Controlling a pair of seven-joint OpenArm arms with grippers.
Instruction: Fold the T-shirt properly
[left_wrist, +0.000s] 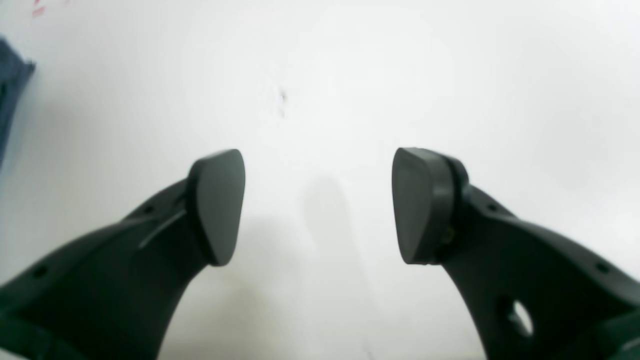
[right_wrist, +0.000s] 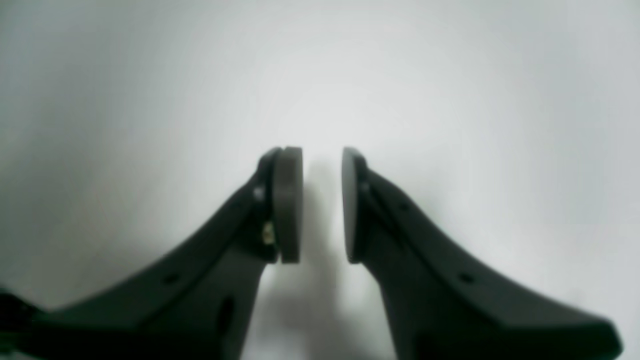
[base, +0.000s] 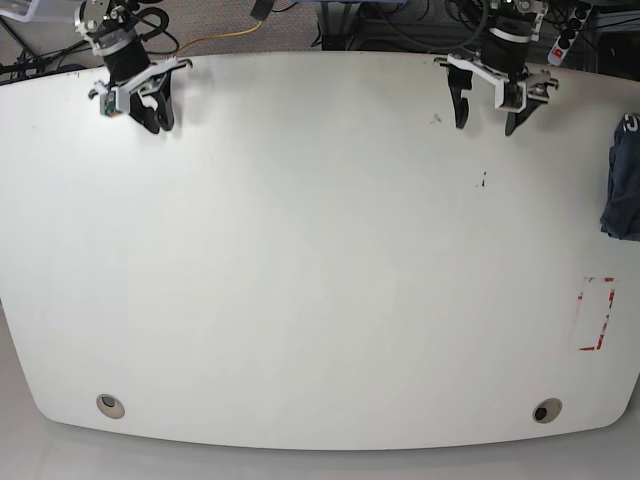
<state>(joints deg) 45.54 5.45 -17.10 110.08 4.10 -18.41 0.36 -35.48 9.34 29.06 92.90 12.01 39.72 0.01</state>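
Observation:
The T-shirt (base: 622, 185) is a dark blue folded bundle at the table's far right edge, partly cut off by the frame. A corner of the T-shirt (left_wrist: 11, 90) also shows at the left wrist view's left border. My left gripper (base: 487, 112) hovers at the back of the table, well left of the shirt. Seen up close, the left gripper (left_wrist: 318, 170) is wide open and holds nothing. My right gripper (base: 157, 112) is at the back left corner. In its wrist view the right gripper (right_wrist: 322, 200) has only a narrow gap between the pads, over bare table, with nothing between them.
The white table (base: 320, 270) has a red tape outline (base: 597, 314) near its right side, a small dark mark (base: 484, 181), and two round holes (base: 111, 405) (base: 546, 411) near the front edge. Cables and a power strip (base: 568, 30) lie behind the back edge.

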